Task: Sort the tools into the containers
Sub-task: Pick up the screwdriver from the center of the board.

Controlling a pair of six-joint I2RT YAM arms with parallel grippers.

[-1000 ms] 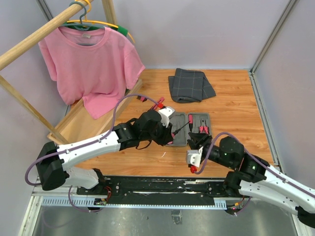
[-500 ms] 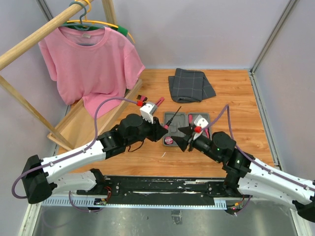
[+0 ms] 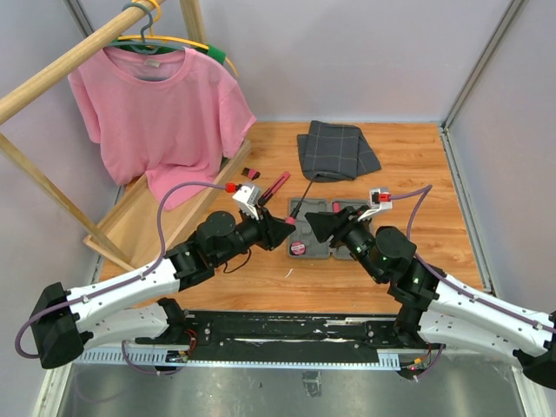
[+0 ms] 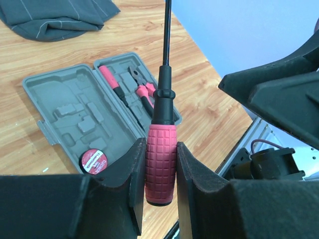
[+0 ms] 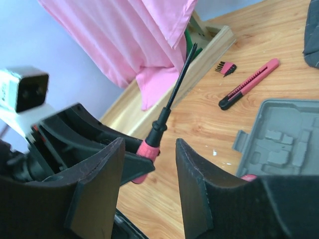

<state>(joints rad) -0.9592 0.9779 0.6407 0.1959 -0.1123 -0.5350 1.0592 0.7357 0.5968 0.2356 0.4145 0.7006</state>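
A screwdriver with a pink gridded handle and a long black shaft is pinched in my left gripper, shaft pointing up and away. From the top view the left gripper hovers just left of the open grey tool case. My right gripper stands open, facing the screwdriver a short way off and touching nothing; it hangs over the case. In the case lie pink pliers, a second pink-handled tool and a red tape roll.
A pink utility knife and a small pink brush lie on the wood table left of the case. A folded grey cloth sits at the back. A pink T-shirt hangs on a wooden rack at the left.
The left gripper has drawn back from the case and lifted with the screwdriver. The right gripper has swung up from the near table edge to face it over the case.
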